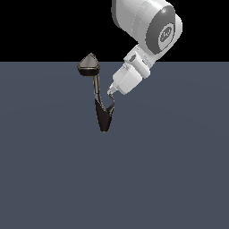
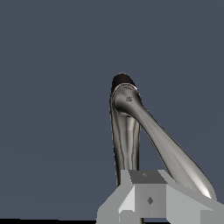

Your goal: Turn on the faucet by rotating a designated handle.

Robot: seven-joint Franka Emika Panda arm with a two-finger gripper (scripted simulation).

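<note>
One white arm (image 1: 147, 27) comes in from above the faucet (image 1: 99, 94), on the exterior view's right of it, slanting down toward the faucet body. Big rounded joint housing with grey disc sits highest; below it the wrist block steps down to the gripper (image 1: 111, 92), which points down and toward the faucet's stem.

Gripper tip sits just beside the top end of the handle (image 1: 110, 103), the thin curved sliver branching off the tapered black body on the exterior view's right of the stem. Tip looks to be touching or nearly touching the handle's upper end; contact can't be confirmed at this size. Jaw state: cannot tell — fingers too small in the exterior view, and in the wrist view only a grey blocky part of the gripper (image 2: 151, 199) shows, no clear gap visible.

Faucet stands on the flat dark grey-blue floor (image 1: 179, 179), cone-shaped head at top, thin stem leaning down to the tapered body, which narrows to a point at the floor. Wrist view: faucet (image 2: 126, 131) seen close, shiny metal, with the handle (image 2: 170, 148) running as a long tapered blade from the rounded joint out toward the gripper block, ending right beside it.
</note>
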